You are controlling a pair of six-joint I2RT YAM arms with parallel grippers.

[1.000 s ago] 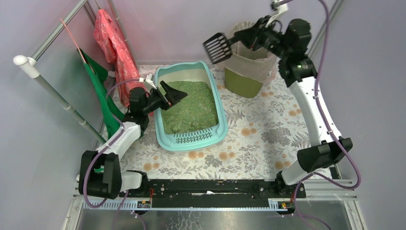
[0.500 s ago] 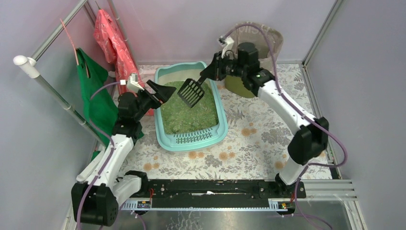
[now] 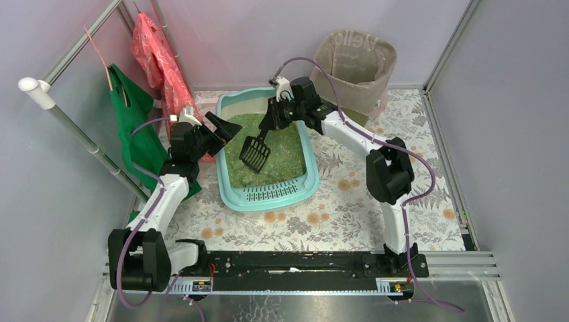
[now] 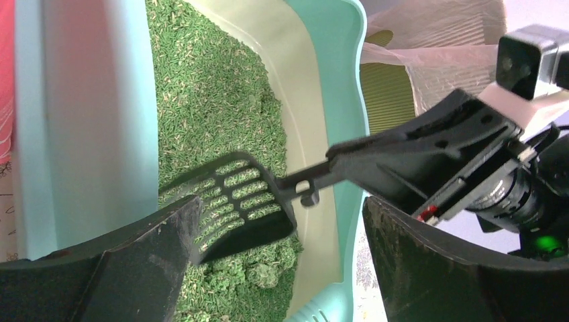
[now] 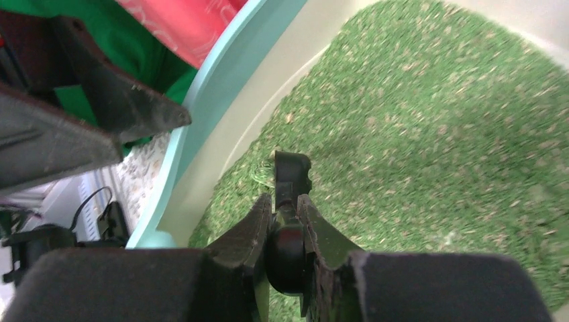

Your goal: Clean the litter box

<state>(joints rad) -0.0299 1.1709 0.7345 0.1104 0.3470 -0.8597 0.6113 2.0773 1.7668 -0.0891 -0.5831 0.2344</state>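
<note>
The pale turquoise litter box [image 3: 307, 182] lies on the floral mat, filled with green granules [image 3: 285, 151]. My right gripper [image 3: 270, 123] is shut on the handle of a black slotted scoop [image 3: 255, 153], whose blade slants down onto the granules near the box's left wall. The right wrist view shows the right gripper [image 5: 285, 201] pinching the scoop handle [image 5: 292, 168] over the granules [image 5: 436, 134]. My left gripper [image 3: 229, 128] hovers open at the box's left rim. In the left wrist view the scoop [image 4: 235, 201] sits just above a clump [image 4: 268, 272], beyond the open left gripper [image 4: 282, 208].
A round olive bin [image 3: 354, 64] lined with a beige bag stands at the back right. Green [image 3: 131, 127] and red [image 3: 161, 67] bags hang from a rail [image 3: 74, 127] at the left. Purple walls close in both sides.
My right arm has swung from the bin over to the litter box and lowered the scoop onto the granules. The left gripper has shifted slightly and stays open.
</note>
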